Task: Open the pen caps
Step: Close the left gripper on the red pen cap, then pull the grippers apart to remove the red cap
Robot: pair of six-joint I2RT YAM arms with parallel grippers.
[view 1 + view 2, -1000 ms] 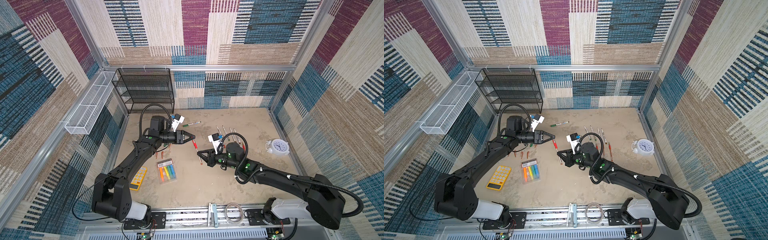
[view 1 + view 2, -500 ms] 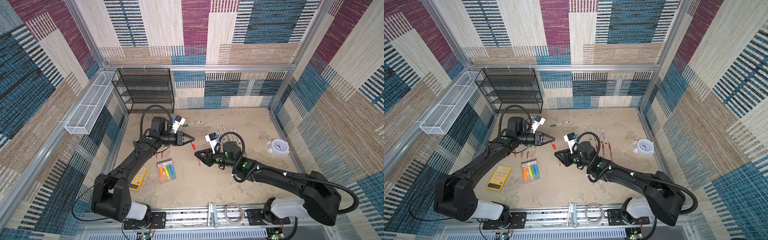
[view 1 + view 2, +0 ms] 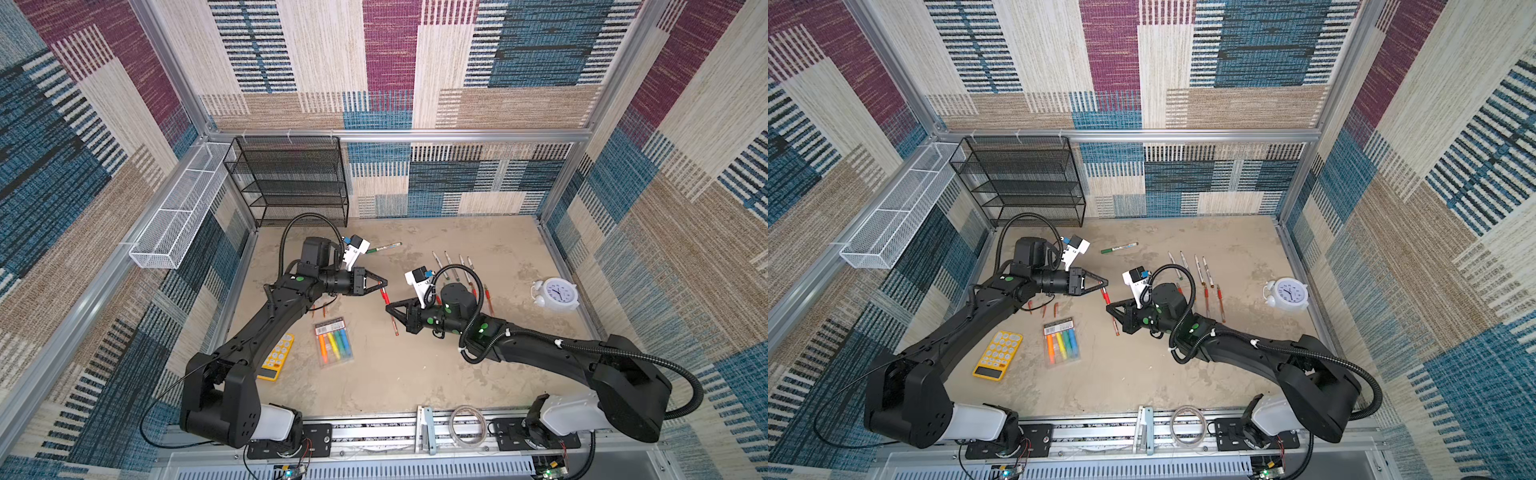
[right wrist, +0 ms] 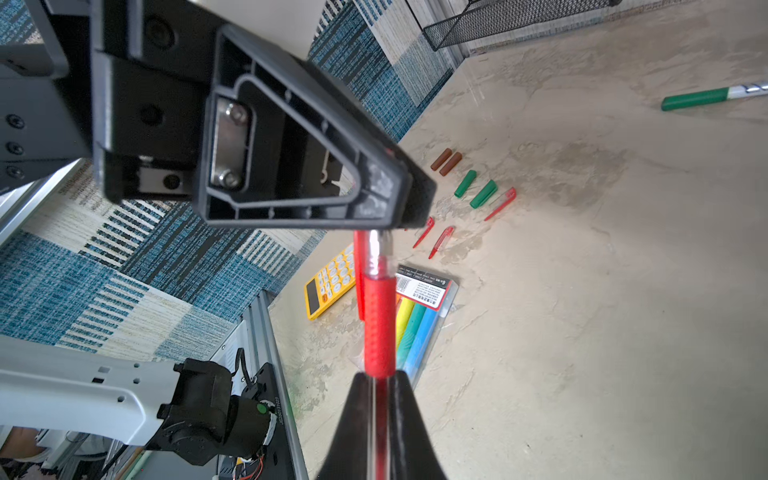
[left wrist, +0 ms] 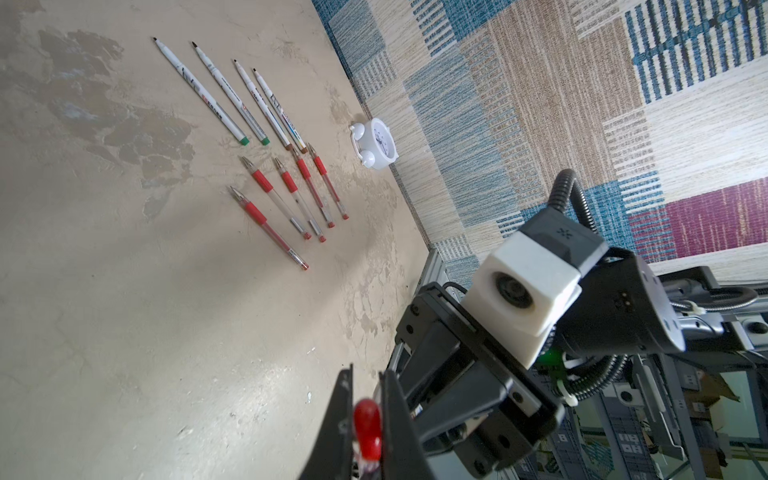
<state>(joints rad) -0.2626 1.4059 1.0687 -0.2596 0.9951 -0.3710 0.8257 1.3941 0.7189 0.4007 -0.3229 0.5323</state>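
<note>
**A:** Closed now is the left end effector (image 3: 381,284), which was spread a second ago. It has been brought up to the pen (image 4: 379,324), and the right end effector (image 3: 388,307) has been shifted nearer to it.

**B:** What is clamped by each?

**A:** The cap (image 5: 368,428) is pinched by the left one. The barrel is gripped by the right one, just behind the red sleeve.

**B:** Why is it held so?

**A:** Opposite ends are taken so that, it is judged, the cap can be drawn straight off along the barrel. The pen is kept above the tabletop (image 3: 415,374), clear of the highlighter pack (image 3: 334,343).

**B:** Where is the cap found relative to the end effectors?

**A:** It is lodged between the left fingertips, just beyond the right tips, and no gap is yet seen at its joint. Loose caps (image 4: 465,183) are gathered by the left arm and bare pens (image 5: 262,181) are ranked by the right. One green pen (image 3: 384,248) is left capped at the back.
</note>
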